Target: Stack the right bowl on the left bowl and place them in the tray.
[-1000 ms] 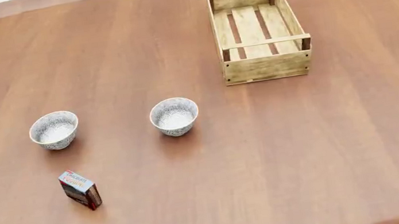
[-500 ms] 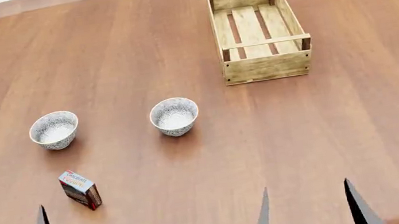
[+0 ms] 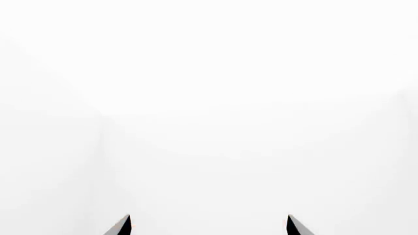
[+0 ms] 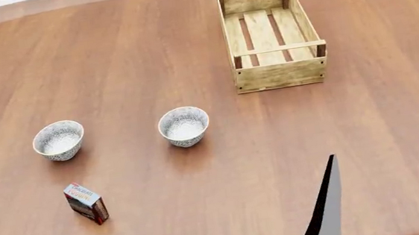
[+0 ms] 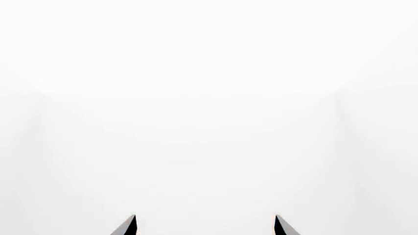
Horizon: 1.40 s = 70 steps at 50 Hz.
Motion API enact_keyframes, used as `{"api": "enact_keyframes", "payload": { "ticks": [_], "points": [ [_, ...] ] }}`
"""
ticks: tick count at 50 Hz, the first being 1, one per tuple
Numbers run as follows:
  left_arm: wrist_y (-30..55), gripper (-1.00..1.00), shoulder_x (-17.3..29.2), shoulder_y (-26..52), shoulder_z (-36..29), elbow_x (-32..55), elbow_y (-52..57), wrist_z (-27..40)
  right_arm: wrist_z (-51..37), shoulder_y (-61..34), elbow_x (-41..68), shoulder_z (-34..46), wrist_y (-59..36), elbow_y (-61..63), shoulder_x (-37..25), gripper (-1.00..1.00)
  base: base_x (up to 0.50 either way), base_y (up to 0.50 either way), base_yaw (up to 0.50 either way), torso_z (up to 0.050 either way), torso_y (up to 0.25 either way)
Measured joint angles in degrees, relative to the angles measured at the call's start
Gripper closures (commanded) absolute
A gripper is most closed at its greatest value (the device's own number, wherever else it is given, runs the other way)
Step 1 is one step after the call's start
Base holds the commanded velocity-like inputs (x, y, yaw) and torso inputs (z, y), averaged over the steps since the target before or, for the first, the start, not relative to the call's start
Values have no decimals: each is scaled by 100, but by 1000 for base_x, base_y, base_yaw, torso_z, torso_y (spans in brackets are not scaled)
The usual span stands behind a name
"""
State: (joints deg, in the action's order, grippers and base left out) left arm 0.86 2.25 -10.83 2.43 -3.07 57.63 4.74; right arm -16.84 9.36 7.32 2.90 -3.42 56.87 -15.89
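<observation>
Your right gripper, fingers spread wide and empty, is the nearer arm to the speckled white ceramic right bowl, which sits on the brown wooden table, ahead and leftward.

Small red-and-blue box, lower left of the head view: print on its top face, too small to read. No other text.

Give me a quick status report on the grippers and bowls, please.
Both grippers open, empty: left gripper, right gripper. Right bowl and left bowl apart on the table, unstacked. Tray empty. Small box nearby, not blocking.
</observation>
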Motion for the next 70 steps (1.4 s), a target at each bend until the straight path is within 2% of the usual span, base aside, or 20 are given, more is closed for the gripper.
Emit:
{"api": "enact_keyframes", "payload": {
  "ticks": [14, 35, 64, 70],
  "points": [
    [-28, -100, -52, -80, 53, 78, 194, -38, -372, 53, 55, 181, 67, 180, -362, -100, 0, 0, 0, 50, 0],
    [18, -100, -62, -115, -7, 123, 237, -18, -458, 153, -4, 361, 332, 182, -658, -100, 0, 0, 0, 50, 0],
    [96, -100, -55, -130, -76, 140, 237, 78, -505, 239, 159, 407, 612, 116, -835, -100, 0, -450, 0, 0, 0],
    [91, -100, -65, -127, -89, 122, 237, 65, -543, 199, 168, 431, 504, 151, -864, -100, 0, -51, 0, 0, 0]
  ]
}}
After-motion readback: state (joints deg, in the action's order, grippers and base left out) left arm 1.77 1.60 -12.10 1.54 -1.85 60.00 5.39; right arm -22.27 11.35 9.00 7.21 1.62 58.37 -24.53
